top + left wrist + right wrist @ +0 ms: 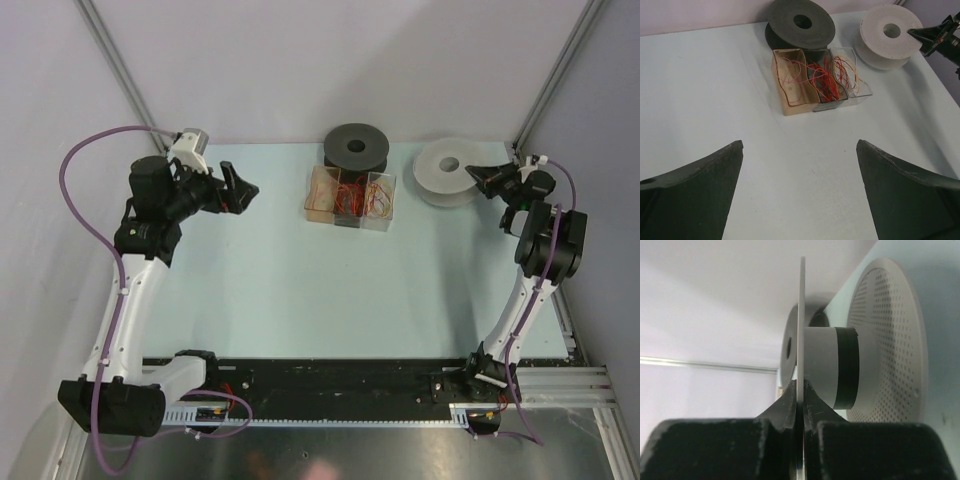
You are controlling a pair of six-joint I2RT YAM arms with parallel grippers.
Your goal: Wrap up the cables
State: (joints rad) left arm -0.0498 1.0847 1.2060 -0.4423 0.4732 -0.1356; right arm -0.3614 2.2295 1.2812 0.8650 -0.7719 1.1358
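Right claw [799, 388] clamped on flange of white spool [432, 181] at one o'clock on worktop [300, 300], presumably to position it for winding; left claw [800, 145] apart, unladen.

Black spool [340, 150] at back, white spool [435, 181] beside it, clear three-compartment box [309, 195], pale table [300, 300]

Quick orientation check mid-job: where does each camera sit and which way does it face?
Top external: above and behind the robot, looking down on the pale blue table; left arm and right arm show.
Left wrist: faces across the table at the clear three-compartment box; open left pincer frames it.
Right wrist: close on the white perforated spool; right pincer shut on its flange.
Shared: all three show that spool.
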